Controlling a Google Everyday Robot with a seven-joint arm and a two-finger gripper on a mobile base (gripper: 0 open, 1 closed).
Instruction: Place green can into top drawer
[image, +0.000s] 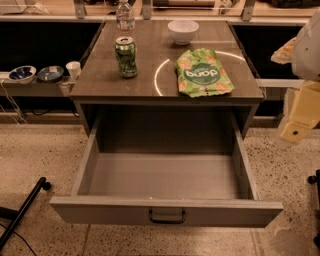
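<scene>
Plainly, the small dark-green drink can with pale markings and a silver pull-tab top (126, 56) stands upright in the upper left of the frame, on the left half of the grey-brown wooden cabinet top (125, 87). It looks rigid but thin-walled, smooth, and probably light; a hard squeeze could dent it and a loose one could let it slip. The best hold seems to be across the round body at mid-height, clear of the rim.

Behind it, near but apart, stands a clear plastic water bottle (125, 17). A white ceramic bowl (183, 31) and a flat green snack bag (202, 72) sit well off to the right.

The wide, shallow grey-brown wooden top drawer (85, 165) is pulled fully out across the lower middle of the frame, with a dark metal pull handle (167, 216) on its front panel.

The cream-coloured gripper (299, 120) hangs at the right edge, well apart from the can; it is fully open.

The top is glossy and likely slick. Speckled stone floor (50, 150) surrounds the cabinet.
</scene>
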